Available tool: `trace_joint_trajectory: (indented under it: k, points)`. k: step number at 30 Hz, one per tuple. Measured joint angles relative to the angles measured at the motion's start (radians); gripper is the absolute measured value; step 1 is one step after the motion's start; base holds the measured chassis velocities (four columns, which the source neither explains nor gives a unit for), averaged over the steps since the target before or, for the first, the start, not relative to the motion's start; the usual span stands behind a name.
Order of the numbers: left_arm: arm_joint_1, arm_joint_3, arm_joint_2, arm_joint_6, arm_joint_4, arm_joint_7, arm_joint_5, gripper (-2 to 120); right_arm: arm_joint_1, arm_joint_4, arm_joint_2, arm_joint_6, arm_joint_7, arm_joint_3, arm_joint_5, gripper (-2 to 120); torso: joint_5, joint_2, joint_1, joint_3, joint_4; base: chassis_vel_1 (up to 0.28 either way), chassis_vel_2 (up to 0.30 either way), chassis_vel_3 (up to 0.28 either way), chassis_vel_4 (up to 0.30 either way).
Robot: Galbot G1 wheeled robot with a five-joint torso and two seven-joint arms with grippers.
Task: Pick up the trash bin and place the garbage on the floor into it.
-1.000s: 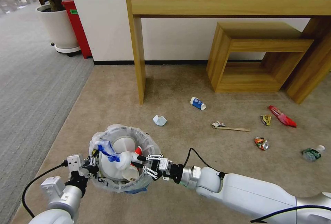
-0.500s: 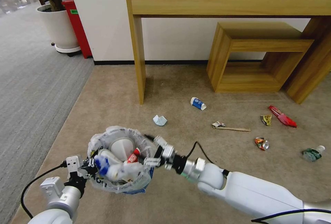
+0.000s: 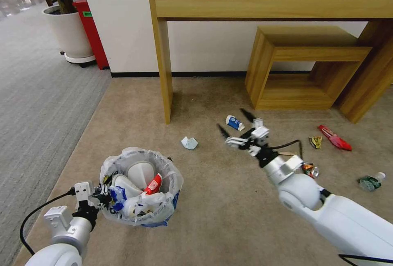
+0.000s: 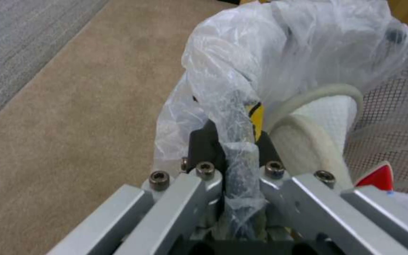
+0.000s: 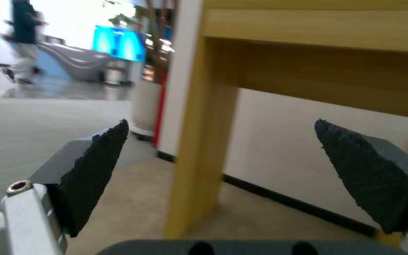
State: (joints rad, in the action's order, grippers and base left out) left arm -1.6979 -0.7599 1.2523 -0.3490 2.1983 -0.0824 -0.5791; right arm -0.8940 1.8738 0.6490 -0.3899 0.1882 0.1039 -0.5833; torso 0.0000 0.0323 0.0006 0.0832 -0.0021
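Observation:
The blue trash bin (image 3: 141, 213), lined with a white bag, hangs just above the beige floor (image 3: 229, 217) at the lower left. My left gripper (image 3: 103, 194) is shut on its rim; the left wrist view shows the fingers (image 4: 204, 148) clamping the bagged rim (image 4: 239, 156). White slippers (image 3: 139, 174) and a red-white carton (image 3: 152, 185) lie inside. My right gripper (image 3: 233, 121) hovers open and empty beside the blue-white cup (image 3: 235, 122); its pads (image 5: 95, 170) are wide apart. Crumpled paper (image 3: 189, 143), crushed can (image 3: 310, 170), yellow wrapper (image 3: 315, 141), red wrapper (image 3: 335, 138) and plastic bottle (image 3: 370, 183) lie on the carpet.
A tall wooden table (image 3: 163, 73) stands against the wall, its leg to the left of the cup, with a low wooden shelf (image 3: 303, 65) under it. A potted plant (image 3: 67, 32) and a red bin (image 3: 92, 30) stand at the far left on grey carpet (image 3: 37, 106).
My right gripper let a blue-and-white piece fall into the bin, then swung up and right to the cup. The bin in my left gripper shifted slightly sideways.

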Motion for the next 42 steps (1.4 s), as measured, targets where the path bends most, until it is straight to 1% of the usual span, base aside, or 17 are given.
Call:
trace_joint_trajectory:
  k: [1,4,5,8,9,12,13,15,16,19,25,30,42]
  points:
    - [0.000,0.000,0.000,0.000,0.000,0.000,0.000,3,0.000,0.000,0.000,0.000,0.000,0.000,0.000,100,0.0000,0.000,0.000,0.000,0.0000,0.000,0.000,0.000,0.000]
    - [0.000,0.000,-0.008,0.003,-0.001,0.001,-0.001,3,-0.056,0.008,-0.005,0.030,0.056,-0.076,0.013,100,0.0001,0.000,0.000,0.000,-0.0002,0.000,0.000,0.000,0.000]
    - [0.000,0.000,-0.008,0.003,-0.001,0.001,-0.001,3,-0.056,0.008,-0.005,0.030,0.056,-0.076,0.013,100,0.0001,0.000,0.000,0.000,-0.0002,0.000,0.000,0.000,0.000]
    - [-0.002,-0.002,-0.016,0.007,-0.004,0.001,-0.006,3,-0.111,0.012,-0.010,0.054,0.084,-0.150,0.029,100,0.0000,0.000,0.000,0.000,-0.0001,0.000,0.000,0.000,0.000]
    - [-0.002,-0.002,-0.016,0.007,-0.004,0.001,-0.006,3,-0.111,0.012,-0.010,0.054,0.084,-0.150,0.029,100,0.0000,0.000,0.000,0.000,-0.0001,0.000,0.000,0.000,0.000]
    - [-0.002,-0.003,-0.020,0.010,-0.009,0.001,-0.014,3,-0.182,0.021,-0.015,0.092,0.117,-0.234,0.045,100,0.0000,0.000,0.000,0.000,-0.0001,0.000,0.000,0.000,0.000]
    - [-0.002,-0.003,-0.020,0.010,-0.009,0.001,-0.014,3,-0.182,0.021,-0.015,0.092,0.117,-0.234,0.045,100,0.0000,0.000,0.000,0.000,-0.0001,0.000,0.000,0.000,0.000]
    - [-0.001,-0.002,-0.022,0.011,-0.012,0.002,-0.014,3,-0.240,0.026,-0.015,0.119,0.158,-0.285,0.061,100,0.0000,0.000,0.000,0.000,-0.0001,0.000,0.000,0.000,0.000]
    - [-0.001,-0.002,-0.022,0.011,-0.012,0.002,-0.014,3,-0.240,0.026,-0.015,0.119,0.158,-0.285,0.061,100,0.0000,0.000,0.000,0.000,-0.0001,0.000,0.000,0.000,0.000]
    - [0.002,0.001,-0.020,0.011,-0.017,0.003,-0.015,3,-0.335,0.022,-0.009,0.133,0.231,-0.349,0.091,100,0.0000,0.000,0.000,0.000,-0.0003,0.000,0.000,0.000,0.000]
    - [0.003,0.003,-0.022,0.012,-0.021,0.003,-0.015,3,-0.389,0.010,0.007,0.106,0.261,-0.385,0.126,100,0.0000,0.000,0.000,0.000,-0.0003,0.000,0.000,0.000,0.000]
    - [0.001,-0.002,-0.022,0.015,-0.021,0.005,-0.017,3,-0.401,0.006,0.022,0.091,0.241,-0.392,0.140,100,-0.0001,0.000,0.000,0.000,-0.0001,0.000,0.000,0.000,0.000]
    - [-0.002,-0.020,-0.023,0.017,-0.036,0.005,-0.030,3,-0.395,-0.004,0.039,0.087,0.227,-0.391,0.158,100,-0.0001,0.000,0.000,0.000,-0.0001,0.000,0.000,0.000,0.000]
